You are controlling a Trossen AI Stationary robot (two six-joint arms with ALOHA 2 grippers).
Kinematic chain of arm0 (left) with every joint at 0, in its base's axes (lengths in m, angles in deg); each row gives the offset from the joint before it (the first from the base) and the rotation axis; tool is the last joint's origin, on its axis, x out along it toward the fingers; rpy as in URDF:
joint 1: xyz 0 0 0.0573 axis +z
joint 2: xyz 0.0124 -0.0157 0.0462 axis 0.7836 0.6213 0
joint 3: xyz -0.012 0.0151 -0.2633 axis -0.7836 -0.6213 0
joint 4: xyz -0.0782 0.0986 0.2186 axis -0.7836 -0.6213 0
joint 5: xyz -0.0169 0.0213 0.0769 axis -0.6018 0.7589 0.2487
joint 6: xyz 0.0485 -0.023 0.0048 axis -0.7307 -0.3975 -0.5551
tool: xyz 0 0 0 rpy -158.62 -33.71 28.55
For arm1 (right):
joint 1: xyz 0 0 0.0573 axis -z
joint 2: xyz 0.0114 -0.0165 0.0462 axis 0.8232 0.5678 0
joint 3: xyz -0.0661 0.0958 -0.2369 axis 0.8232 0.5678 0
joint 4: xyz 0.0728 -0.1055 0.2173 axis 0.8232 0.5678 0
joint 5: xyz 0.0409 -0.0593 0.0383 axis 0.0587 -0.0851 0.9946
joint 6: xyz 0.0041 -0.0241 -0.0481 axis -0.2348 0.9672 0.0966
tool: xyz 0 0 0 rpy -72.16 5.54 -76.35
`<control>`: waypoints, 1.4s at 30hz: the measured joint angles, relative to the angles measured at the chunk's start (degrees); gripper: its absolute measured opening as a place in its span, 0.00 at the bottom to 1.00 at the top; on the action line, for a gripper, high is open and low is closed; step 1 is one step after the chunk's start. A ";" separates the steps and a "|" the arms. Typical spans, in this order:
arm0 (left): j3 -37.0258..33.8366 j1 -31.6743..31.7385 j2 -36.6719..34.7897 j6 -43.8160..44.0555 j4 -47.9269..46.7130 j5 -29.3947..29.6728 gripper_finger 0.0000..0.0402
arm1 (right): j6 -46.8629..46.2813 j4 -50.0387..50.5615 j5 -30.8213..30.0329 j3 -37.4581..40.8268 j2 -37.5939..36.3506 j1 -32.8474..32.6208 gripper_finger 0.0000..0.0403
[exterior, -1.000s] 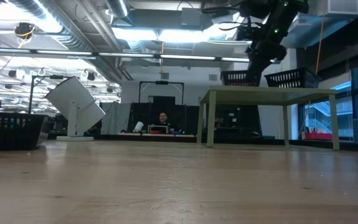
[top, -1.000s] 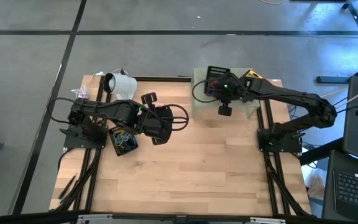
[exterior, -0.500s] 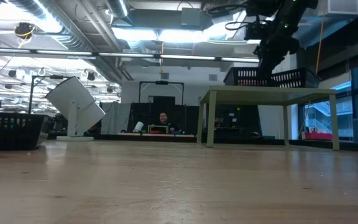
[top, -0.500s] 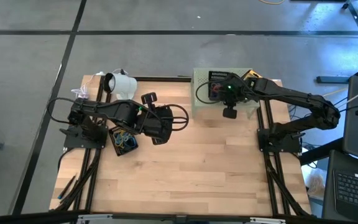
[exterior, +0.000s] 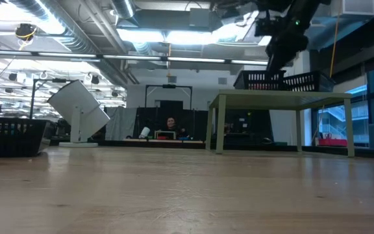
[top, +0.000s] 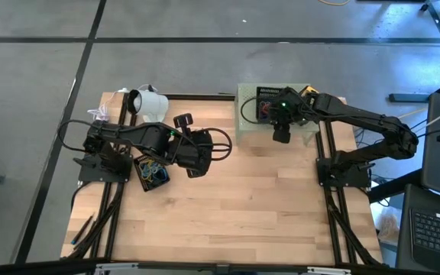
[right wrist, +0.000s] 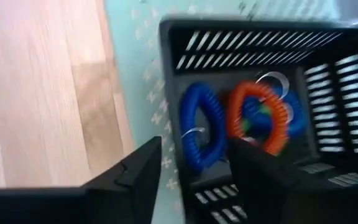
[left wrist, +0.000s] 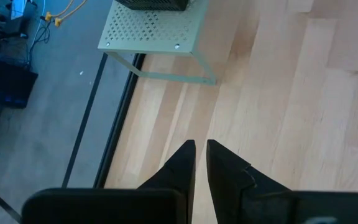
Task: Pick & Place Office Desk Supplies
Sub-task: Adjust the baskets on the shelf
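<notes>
At the upper right of the high view, your coiled bands (right wrist: pixel 253 118), blue and orange, lie in the black basket (right wrist: pixel 328 74) on the pale green stand (top: pixel 247 126). Your right gripper (right wrist: pixel 188 171) hovers above, fingers apart, empty. Left gripper (left wrist: pixel 201 165) waits mid-left, nearly closed, empty.

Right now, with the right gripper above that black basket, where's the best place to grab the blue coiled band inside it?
Probably the near side of the blue coiled band's loop, coming straight down from above. It lies flat on the black basket's floor with a little open floor beside it, while the orange coil crowds its other side. The right gripper is open just over it.
</notes>
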State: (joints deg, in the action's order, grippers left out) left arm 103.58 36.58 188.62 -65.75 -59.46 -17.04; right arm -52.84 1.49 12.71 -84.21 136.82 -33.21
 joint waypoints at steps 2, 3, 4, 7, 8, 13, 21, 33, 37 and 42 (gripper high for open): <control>0.00 0.00 0.00 -0.01 0.00 -0.02 0.08 | -0.33 0.97 0.00 -1.96 0.00 0.00 0.49; 0.00 0.00 0.00 -0.01 0.00 -0.02 0.08 | -0.62 2.18 0.00 -3.16 0.00 0.00 0.50; 0.00 0.00 0.00 -0.01 0.00 -0.02 0.08 | -1.28 3.19 0.00 -4.45 0.00 0.00 0.51; 0.00 0.00 0.00 0.00 0.00 -0.02 0.08 | -5.23 7.16 -0.21 -8.01 -0.02 0.01 0.53; 0.00 0.00 0.00 0.01 0.00 -0.02 0.08 | -7.32 9.13 -0.94 -8.93 -0.02 0.09 0.53; 0.00 0.00 0.00 -0.24 0.00 -0.06 0.08 | -15.12 19.83 -6.54 -10.34 -0.04 1.06 0.52; 0.00 0.00 0.00 -1.52 0.00 0.00 0.08 | -18.24 24.25 -10.25 -9.27 -0.04 3.05 0.51; 0.00 0.00 0.02 -1.50 0.00 -0.02 0.08 | -18.02 23.80 -7.37 -9.22 -0.04 7.45 0.51; 0.00 0.00 0.02 -1.50 0.00 -0.04 0.08 | -18.03 23.80 -7.26 -9.19 -0.04 7.78 0.51; 0.00 0.00 0.02 -1.50 0.00 -0.04 0.08 | -18.06 22.02 -7.21 -6.39 -0.02 7.76 0.51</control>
State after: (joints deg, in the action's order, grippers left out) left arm 103.58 36.58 188.64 -67.25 -59.46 -17.08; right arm -70.91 23.51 5.49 -90.60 136.80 -25.45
